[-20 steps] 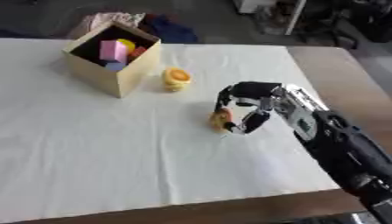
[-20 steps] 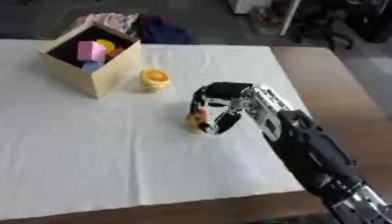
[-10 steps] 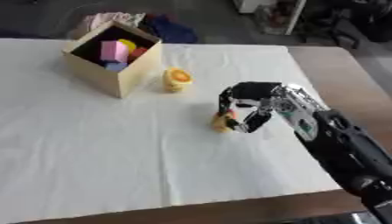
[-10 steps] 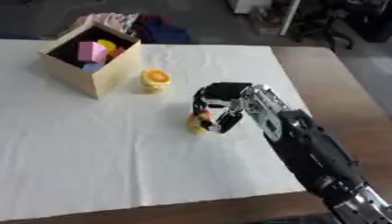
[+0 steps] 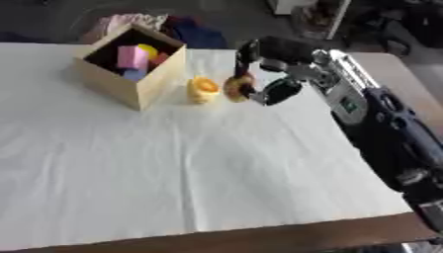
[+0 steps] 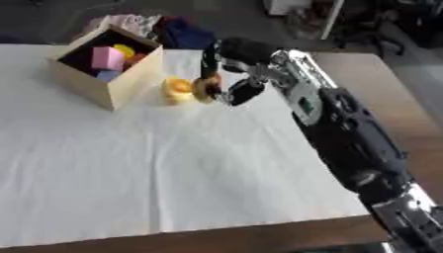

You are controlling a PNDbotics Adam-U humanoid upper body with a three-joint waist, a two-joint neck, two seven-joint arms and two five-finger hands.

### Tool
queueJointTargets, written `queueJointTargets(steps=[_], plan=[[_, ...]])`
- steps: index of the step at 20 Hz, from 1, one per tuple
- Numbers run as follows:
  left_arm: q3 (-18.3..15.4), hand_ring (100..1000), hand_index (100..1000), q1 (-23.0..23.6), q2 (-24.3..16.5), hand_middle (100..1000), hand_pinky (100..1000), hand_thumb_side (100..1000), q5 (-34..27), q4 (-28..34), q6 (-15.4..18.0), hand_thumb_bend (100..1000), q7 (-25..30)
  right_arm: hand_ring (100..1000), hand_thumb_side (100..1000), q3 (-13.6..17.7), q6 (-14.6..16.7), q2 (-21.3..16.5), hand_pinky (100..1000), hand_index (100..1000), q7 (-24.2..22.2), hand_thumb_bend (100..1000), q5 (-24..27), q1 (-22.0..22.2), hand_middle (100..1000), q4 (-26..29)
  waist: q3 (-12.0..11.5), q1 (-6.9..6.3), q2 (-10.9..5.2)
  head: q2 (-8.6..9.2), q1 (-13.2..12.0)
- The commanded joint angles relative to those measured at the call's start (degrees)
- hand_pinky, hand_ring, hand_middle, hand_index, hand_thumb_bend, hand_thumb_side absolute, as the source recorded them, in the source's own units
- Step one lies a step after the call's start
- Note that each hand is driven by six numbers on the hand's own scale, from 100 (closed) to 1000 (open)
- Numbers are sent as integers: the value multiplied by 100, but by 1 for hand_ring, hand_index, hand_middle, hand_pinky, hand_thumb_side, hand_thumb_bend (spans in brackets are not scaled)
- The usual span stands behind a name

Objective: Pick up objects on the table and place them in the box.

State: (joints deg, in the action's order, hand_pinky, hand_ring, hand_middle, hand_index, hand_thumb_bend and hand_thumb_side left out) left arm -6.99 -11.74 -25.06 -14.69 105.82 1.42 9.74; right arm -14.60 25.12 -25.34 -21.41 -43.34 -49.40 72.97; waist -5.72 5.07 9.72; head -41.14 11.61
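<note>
Right robot hand (image 5: 264, 69) clamped on an orange object (image 5: 237, 87) near the box (image 5: 130, 74)

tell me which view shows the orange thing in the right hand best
The left eye view. There the round orange object shows between the curled fingers of the right hand, apart from the yellow object beside the box. In the right eye view it is partly covered and overlaps the yellow object.

Colours on the white cloth

The tan box (image 5: 143, 84) held pink, yellow, red and blue pieces; a yellow-orange object (image 5: 203, 90) sat beside it; the right hand (image 5: 264, 69) was black and silver.
</note>
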Motion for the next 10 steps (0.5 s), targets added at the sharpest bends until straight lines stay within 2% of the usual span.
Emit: queueJointTargets(steps=[1,10], plan=[[15,608,847,-129,-5,671,744,711,-37,116,-11,100,62,625,100,146,-58,27,731,404,169,100,43,-432,556,-240,-51,-95,-7,112,89],[131,609,851,-388,150,672,745,710,-69,170,-42,100,213,600,100,475,-165,716,719,381,782,100,-438,-1528,542,-1254,-388,-62,180,348,451]])
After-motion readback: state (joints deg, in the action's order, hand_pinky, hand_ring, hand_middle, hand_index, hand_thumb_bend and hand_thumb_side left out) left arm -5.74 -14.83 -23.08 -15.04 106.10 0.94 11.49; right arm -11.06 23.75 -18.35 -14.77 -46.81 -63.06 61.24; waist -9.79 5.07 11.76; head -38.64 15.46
